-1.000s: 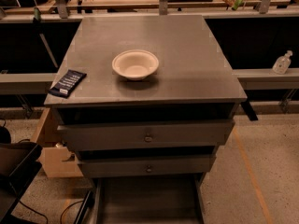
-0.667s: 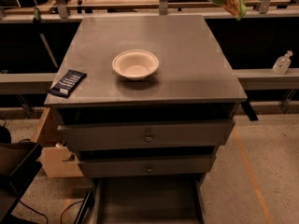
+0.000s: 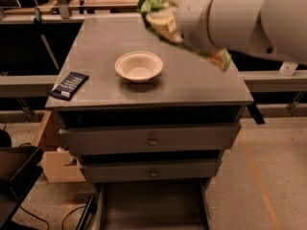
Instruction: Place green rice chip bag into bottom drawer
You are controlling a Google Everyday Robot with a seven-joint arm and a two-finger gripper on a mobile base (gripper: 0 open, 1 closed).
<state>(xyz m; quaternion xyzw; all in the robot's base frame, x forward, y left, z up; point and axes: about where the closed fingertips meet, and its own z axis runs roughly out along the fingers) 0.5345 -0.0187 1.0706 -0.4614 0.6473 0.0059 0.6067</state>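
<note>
The green rice chip bag (image 3: pixel 157 14) hangs in the air over the back right of the cabinet top, crumpled, with a corner showing lower right. My gripper (image 3: pixel 186 30) is at the end of the big white arm coming in from the upper right; it is shut on the bag, and the arm hides most of the bag and the fingers. The bottom drawer (image 3: pixel 153 207) is pulled out at the foot of the cabinet, a shallow grey tray with nothing in it, far below the bag.
A white bowl (image 3: pixel 139 66) stands mid-top of the grey cabinet (image 3: pixel 192 87). A dark navy packet (image 3: pixel 69 85) lies at its left edge. Two shut drawer fronts with knobs (image 3: pixel 152 141) sit above the open tray. A cardboard box (image 3: pixel 53 162) stands on the floor at left.
The arm with the bag has swung from the far top edge down and towards the camera, now filling the upper right over the cabinet top. The bowl, packet and drawers have not moved.
</note>
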